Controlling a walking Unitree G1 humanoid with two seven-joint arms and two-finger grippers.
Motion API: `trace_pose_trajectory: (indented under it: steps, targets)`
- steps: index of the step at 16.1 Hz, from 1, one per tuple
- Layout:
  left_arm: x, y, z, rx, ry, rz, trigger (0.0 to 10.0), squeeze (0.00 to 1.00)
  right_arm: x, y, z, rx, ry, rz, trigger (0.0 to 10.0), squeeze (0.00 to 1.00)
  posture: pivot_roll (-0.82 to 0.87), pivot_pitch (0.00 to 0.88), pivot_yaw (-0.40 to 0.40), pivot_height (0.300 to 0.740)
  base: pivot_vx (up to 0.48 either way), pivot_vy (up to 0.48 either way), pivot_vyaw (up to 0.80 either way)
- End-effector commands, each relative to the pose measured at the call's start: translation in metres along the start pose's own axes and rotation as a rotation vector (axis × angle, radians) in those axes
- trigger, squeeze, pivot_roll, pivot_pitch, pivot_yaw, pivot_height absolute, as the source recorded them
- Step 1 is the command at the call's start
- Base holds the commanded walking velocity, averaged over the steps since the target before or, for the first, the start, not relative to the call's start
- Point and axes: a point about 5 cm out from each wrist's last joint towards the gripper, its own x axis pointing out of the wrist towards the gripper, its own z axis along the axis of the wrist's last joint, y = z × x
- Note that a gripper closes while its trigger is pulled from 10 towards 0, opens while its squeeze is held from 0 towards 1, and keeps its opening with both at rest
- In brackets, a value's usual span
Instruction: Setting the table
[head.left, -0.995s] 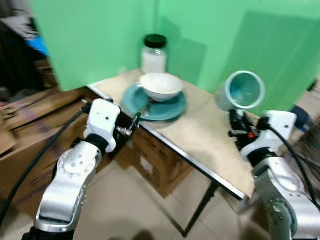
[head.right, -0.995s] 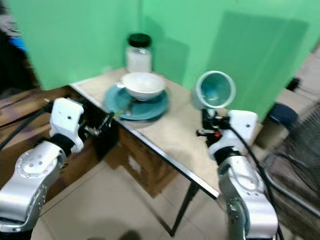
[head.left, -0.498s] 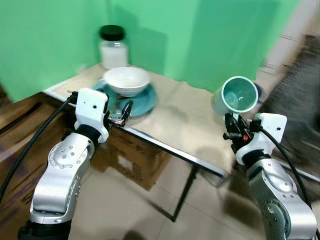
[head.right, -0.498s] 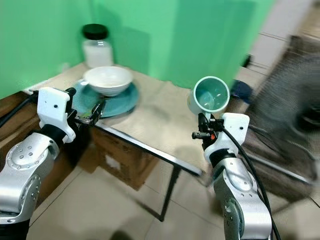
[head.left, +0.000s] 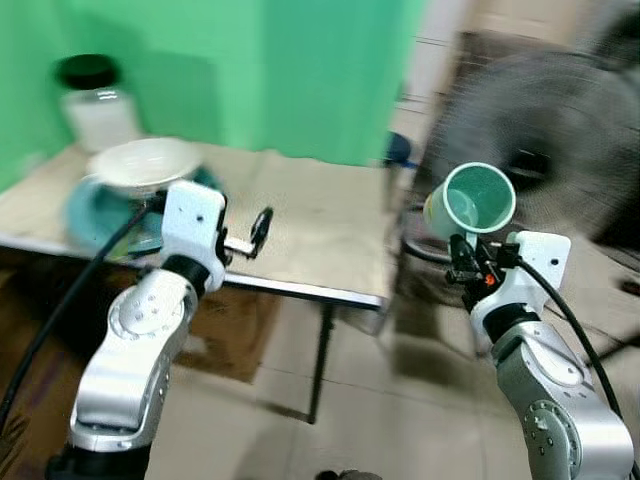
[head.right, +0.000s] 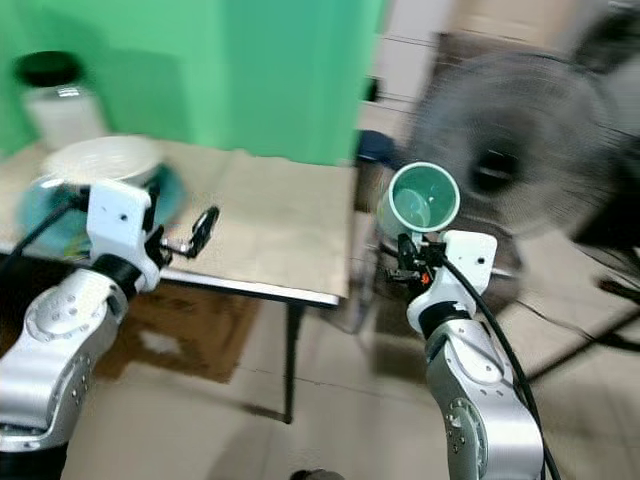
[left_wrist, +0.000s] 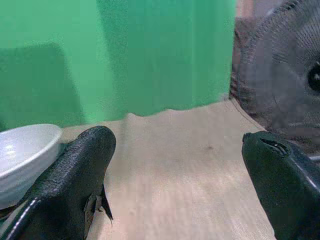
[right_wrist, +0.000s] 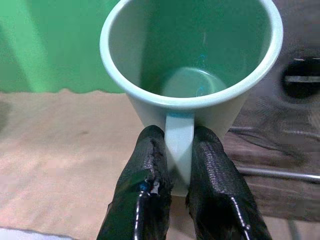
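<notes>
Right pincer (right_wrist: 177, 165) nearest, raised off the right end of the table (head.left: 300, 215), fingers (right_wrist: 150, 170) clamped on the handle of a pale green mug (head.left: 472, 202). Mug roughly upright, open mouth tilted toward the camera, empty inside, held in the air beyond the table's right edge, not touching anything. Left pincer (head.left: 262, 226) over the table's near edge, spread wide, nothing between the fingers (left_wrist: 80, 175); in the left wrist view one finger sits just beside the white bowl (left_wrist: 22, 155). Tan tabletop bare between the two pincers. Further left on the table, white bowl resting in a teal plate (head.left: 85, 215), both blurred. Behind them at the far left corner, a clear jar (head.left: 95, 105) with a black lid, upright. Green backdrop (head.left: 250, 70) behind the table. Far right, a dark standing fan (head.left: 545, 130) behind the mug, blurred.
</notes>
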Motion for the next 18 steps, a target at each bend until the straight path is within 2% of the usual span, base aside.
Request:
trace_pose_trajectory:
  steps: [1, 8, 18]
  targets:
    - [0.0019, -0.0017, 0.0007, 0.011, -0.006, 0.015, 10.0, 0.0, 0.0031, 0.0023, 0.0068, -0.01, -0.012, 0.016, 10.0, 0.0, 0.09, 0.0, -0.103, 0.74, 0.0, 0.0, -0.8]
    - [-0.0024, 0.0004, -0.0011, 0.0, -0.005, 0.054, 10.0, 0.0, 0.0084, 0.0049, 0.0081, -0.022, 0.01, 0.043, 10.0, 0.0, 0.1, 0.0, -0.135, 0.74, 0.0, 0.0, -0.8]
    - [-0.0008, -0.0043, -0.0037, 0.001, 0.001, 0.019, 10.0, 0.0, 0.0011, -0.0021, 0.0063, -0.013, 0.035, -0.004, 10.0, 0.0, 0.07, 0.0, -0.109, 0.74, 0.0, 0.0, -0.8]
